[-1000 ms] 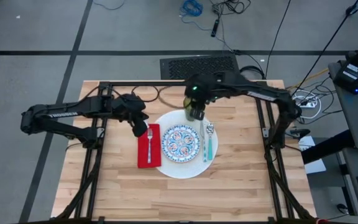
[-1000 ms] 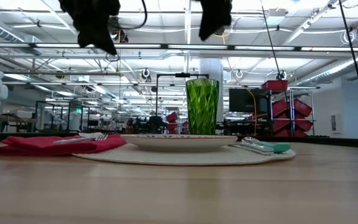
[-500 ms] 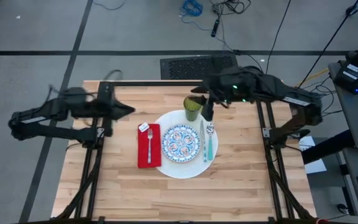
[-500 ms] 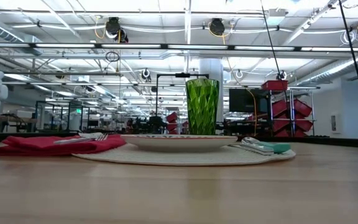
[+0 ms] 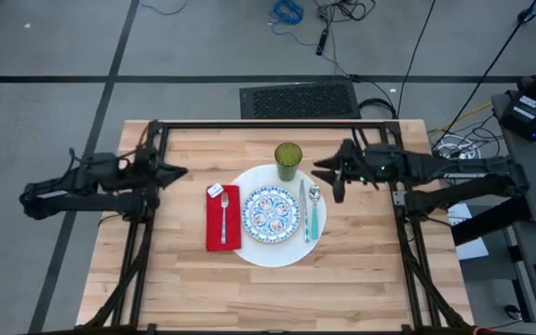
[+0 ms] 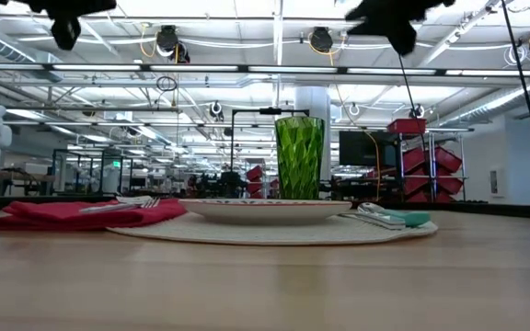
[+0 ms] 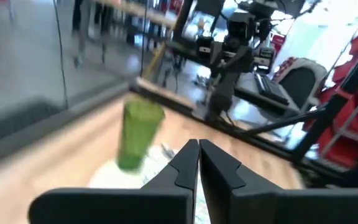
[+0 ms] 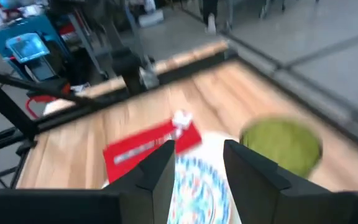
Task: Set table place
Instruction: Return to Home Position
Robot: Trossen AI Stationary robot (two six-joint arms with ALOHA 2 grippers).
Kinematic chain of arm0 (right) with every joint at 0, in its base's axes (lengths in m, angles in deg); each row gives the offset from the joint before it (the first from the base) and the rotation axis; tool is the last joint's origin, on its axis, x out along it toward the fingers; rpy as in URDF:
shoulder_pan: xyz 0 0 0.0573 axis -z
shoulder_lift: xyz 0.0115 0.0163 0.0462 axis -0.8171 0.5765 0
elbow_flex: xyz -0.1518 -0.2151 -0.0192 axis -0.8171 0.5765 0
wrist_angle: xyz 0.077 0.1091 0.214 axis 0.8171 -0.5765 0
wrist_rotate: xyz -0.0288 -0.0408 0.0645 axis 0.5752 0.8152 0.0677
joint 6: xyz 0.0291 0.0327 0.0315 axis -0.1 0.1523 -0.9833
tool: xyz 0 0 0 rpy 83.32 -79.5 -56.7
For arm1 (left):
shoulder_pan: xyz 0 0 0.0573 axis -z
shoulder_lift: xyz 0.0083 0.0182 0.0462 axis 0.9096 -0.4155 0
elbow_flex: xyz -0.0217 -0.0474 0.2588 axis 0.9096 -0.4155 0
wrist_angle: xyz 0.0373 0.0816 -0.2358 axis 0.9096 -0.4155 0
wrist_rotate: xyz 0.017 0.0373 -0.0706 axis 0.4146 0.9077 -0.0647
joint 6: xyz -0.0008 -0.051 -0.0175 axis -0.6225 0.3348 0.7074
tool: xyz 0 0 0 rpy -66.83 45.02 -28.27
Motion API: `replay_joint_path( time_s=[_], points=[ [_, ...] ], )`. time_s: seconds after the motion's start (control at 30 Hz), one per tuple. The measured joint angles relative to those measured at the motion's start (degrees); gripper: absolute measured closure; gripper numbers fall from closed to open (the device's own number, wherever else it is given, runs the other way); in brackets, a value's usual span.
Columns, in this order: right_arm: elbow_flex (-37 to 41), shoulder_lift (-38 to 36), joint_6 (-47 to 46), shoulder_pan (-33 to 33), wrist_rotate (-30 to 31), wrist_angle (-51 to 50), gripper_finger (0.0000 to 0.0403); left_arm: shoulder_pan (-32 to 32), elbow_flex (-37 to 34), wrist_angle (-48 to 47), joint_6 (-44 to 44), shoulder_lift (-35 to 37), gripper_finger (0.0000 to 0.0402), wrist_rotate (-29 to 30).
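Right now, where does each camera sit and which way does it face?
High view: overhead, straight down on the table; both arms, left gripper, right gripper.
Low view: table height, level across at the green cup; grippers overhead.
Left wrist view: past shut fingers toward the cup.
Right wrist view: past open fingers toward red napkin, cup.
All share the cup.

Light-wood butcher-block desk (image 5: 249, 298). Black frame rails (image 5: 249, 124) run along its far edge and down near the left and right edges. White round mat (image 5: 273, 256) lies flat about mid-desk. Red napkin (image 5: 214, 234) lies flat, touching the mat's left side. Green cup (image 5: 288, 160) stands upright at the mat's far rim, slightly right; on the mat or just off it, cannot tell.
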Motion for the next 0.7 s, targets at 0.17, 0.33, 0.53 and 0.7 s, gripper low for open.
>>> replay_joint_path(
  time_s=[0.17,0.33,0.53,0.7],
  points=[
    [7.91,-1.71,-6.15,0.00,-0.17,-0.45,0.0277,0.00,-2.20,-2.21,9.24,-0.45,0.0402,-0.39],
    [10.51,-1.60,-3.93,0.02,-0.16,-6.68,0.0277,0.00,-2.80,-1.55,8.12,-0.57,0.0402,1.79],
    [12.43,-4.51,5.02,-0.71,-1.04,-6.52,0.0277,0.00,-2.80,0.43,-3.43,-0.16,0.0402,-0.21],
    [22.33,-14.96,6.32,-1.64,-1.53,7.33,0.0277,0.00,-3.82,0.67,-9.10,0.33,0.0402,-5.99]
  ],
)
